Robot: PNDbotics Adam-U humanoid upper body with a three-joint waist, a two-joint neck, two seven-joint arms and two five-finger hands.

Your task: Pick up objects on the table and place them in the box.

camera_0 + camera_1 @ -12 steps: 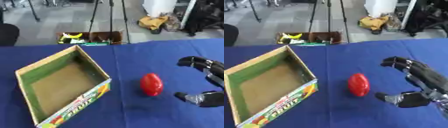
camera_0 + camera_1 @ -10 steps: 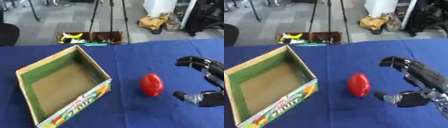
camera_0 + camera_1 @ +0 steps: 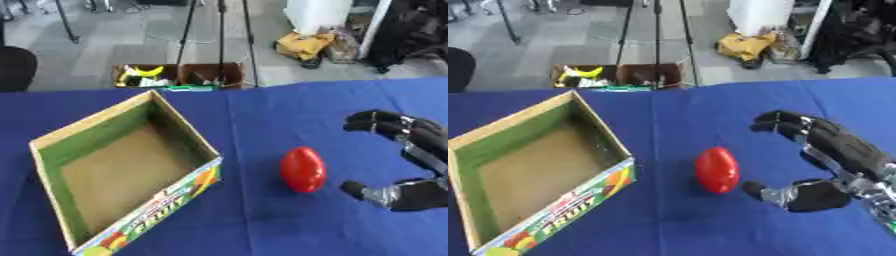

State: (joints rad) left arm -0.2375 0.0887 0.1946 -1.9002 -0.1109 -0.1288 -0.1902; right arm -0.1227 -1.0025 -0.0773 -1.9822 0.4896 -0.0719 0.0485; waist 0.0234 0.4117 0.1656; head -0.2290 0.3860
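Note:
A red egg-shaped object (image 3: 303, 169) lies on the blue table, a little right of the box. The open cardboard box (image 3: 53, 143) has green inner walls, a brown floor and a fruit print on its front; nothing lies in it. My right hand (image 3: 826, 159) hovers just right of the red object, palm toward it, fingers arched above and thumb low, with a gap to the object. It holds nothing. My left hand shows in neither view.
The blue table (image 3: 262, 115) ends at its far edge, beyond which are a tripod (image 3: 219, 30), a small crate with yellow items (image 3: 144, 75) and yellow and black gear (image 3: 306, 47) on the floor.
My right hand has crept slightly left toward the red object. The box and the object have not moved.

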